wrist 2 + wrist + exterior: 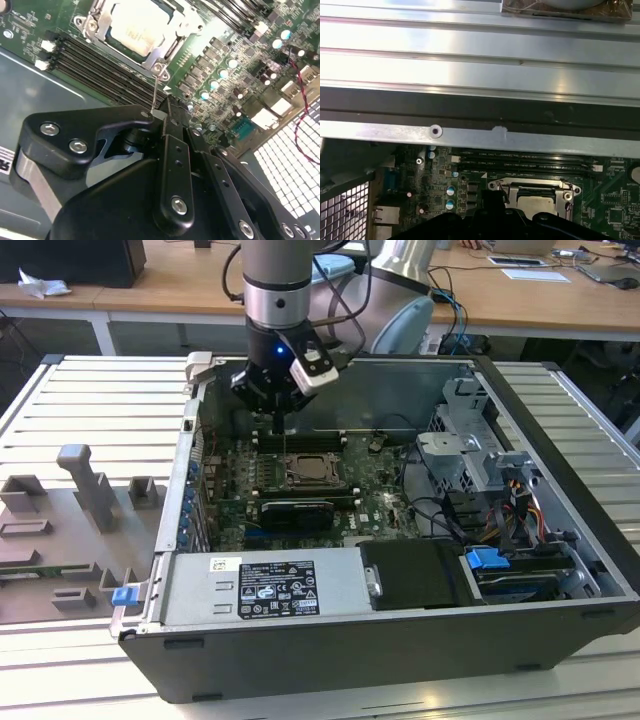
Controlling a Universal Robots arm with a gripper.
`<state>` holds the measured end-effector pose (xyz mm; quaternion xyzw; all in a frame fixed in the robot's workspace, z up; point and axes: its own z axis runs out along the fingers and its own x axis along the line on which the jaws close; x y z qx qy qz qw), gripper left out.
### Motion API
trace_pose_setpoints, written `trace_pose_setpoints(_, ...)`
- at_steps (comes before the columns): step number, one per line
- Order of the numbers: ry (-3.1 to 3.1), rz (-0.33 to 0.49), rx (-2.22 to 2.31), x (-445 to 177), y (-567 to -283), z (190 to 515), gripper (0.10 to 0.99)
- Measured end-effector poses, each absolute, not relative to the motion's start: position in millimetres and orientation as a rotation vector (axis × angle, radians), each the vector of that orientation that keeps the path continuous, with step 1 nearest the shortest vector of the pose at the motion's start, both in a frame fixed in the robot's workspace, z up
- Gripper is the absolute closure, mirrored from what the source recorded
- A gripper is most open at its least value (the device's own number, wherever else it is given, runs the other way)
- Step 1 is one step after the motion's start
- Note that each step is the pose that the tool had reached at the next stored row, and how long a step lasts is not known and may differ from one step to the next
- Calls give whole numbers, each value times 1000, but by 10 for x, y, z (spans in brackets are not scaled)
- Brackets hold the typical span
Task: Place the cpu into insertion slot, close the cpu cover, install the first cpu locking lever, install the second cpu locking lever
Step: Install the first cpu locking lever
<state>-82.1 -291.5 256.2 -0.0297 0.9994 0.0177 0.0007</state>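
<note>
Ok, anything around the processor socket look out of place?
One thing: a thin silvery wire lever stands upright from a corner of the square silvery socket up to the black claw, not lying flat.

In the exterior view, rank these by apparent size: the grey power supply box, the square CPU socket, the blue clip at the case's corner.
Largest: grey metal power supply box.
Middle: silvery square insertion slot in the green circuit board.
Smallest: small blue plastic clip, though it lies nearer the camera.
</note>
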Motion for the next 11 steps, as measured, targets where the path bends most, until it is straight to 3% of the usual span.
trace_pose_setpoints(8, 3138, 57, -93, -561, -2914, 2521, 980)
trace_pose_setpoints(11, 3136, 106, -93, -532, -2915, 2499, 980)
